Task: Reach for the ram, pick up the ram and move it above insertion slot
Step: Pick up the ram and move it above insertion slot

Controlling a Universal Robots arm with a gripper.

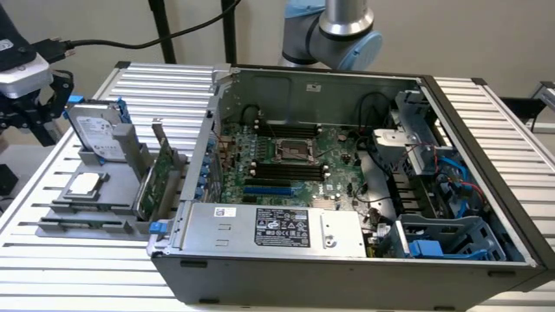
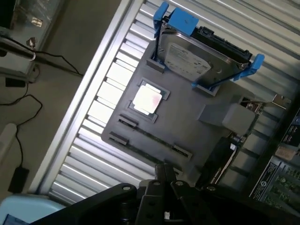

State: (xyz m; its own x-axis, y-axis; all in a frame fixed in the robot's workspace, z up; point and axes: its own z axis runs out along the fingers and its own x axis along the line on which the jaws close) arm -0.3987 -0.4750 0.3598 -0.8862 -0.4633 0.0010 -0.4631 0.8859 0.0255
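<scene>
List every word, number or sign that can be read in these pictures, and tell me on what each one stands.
No text can be read as words.
Black label on the power supply: white print and signs, too small to read.
White label on the hard drive: lines of print, too blurred to read.

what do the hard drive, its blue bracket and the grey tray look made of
Hard drive: metal casing, silvery with a soft sheen, under a white label. Blue bracket: probably moulded plastic, even matte colour. Grey tray: likely plastic too, flat matte grey with no glint; could be painted.
</scene>
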